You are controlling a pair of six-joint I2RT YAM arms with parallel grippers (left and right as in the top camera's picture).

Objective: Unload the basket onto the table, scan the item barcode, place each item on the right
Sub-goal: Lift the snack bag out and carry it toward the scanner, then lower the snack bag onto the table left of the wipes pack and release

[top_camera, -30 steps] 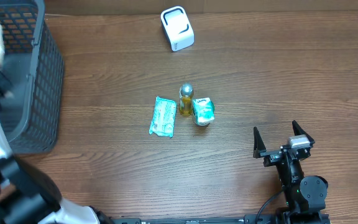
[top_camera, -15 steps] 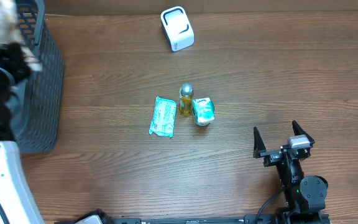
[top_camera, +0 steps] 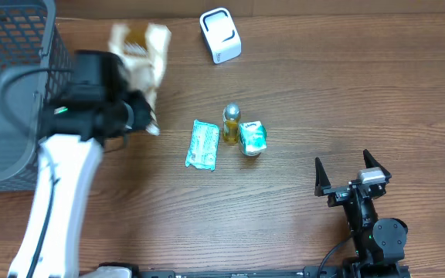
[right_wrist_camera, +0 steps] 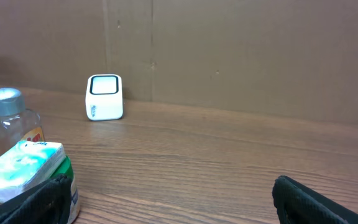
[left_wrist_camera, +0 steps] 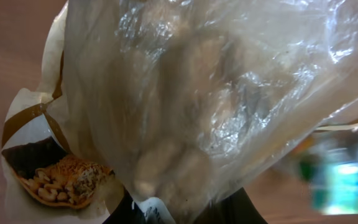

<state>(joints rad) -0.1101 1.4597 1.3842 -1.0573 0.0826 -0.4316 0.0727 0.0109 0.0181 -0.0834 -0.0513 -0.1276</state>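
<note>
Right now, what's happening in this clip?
The left claw is shut on a clear snack bag, holding it above the table between the mesh basket and the white scanner. The right claw sits open near the table's front edge, holding nothing. A teal packet, a small bottle and a green-white pack sit together mid-table, with neither claw on them.

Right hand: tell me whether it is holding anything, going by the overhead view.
No, in the overhead view the right hand stands wide open with nothing in its grasp.
</note>
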